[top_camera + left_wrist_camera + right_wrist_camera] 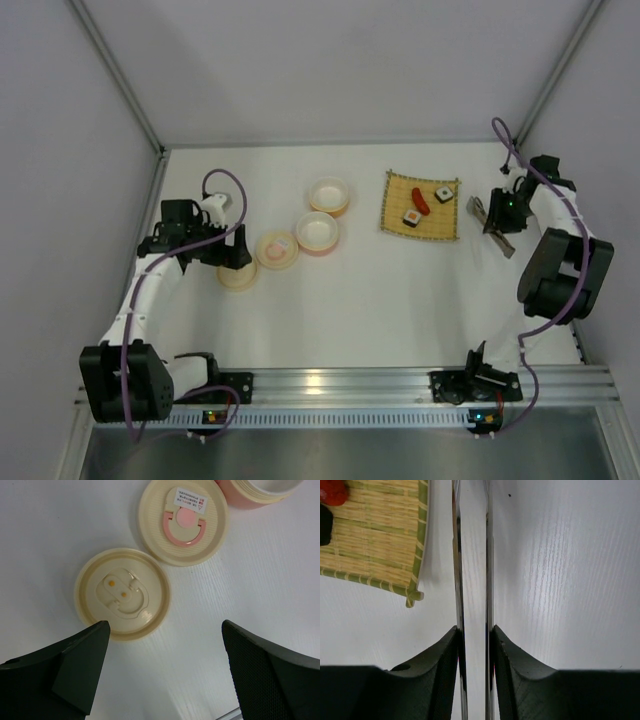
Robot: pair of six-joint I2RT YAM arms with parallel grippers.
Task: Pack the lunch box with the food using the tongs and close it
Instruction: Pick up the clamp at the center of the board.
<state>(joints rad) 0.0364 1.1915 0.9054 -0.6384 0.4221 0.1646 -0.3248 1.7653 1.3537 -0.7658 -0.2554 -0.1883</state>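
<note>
Two slim arms of the tongs (456, 555) run between the fingers of the right gripper (474, 645), which clamp them from both sides, just right of the bamboo mat (440, 225). On the mat the red sausage (420, 201) lies between one sushi roll (443, 194) and a second sushi roll (411, 218). Well to the left stand the far lunch box bowl (329, 195) and the near lunch box bowl (316, 233), uncovered. Beside them lie the plain lid (122, 595) and the pink-handled lid (182, 520), under the left gripper (162, 655), its jaws spread wide and holding nothing.

Bamboo mat (398, 195) back right has the red sausage (421, 201) between two sushi rolls (411, 218). Right gripper (497, 218) is down on the tongs (508, 248) just beside it. Left gripper (235, 255) hovers over a cream lid (238, 280), two pink bowls (329, 195) nearby.
</note>
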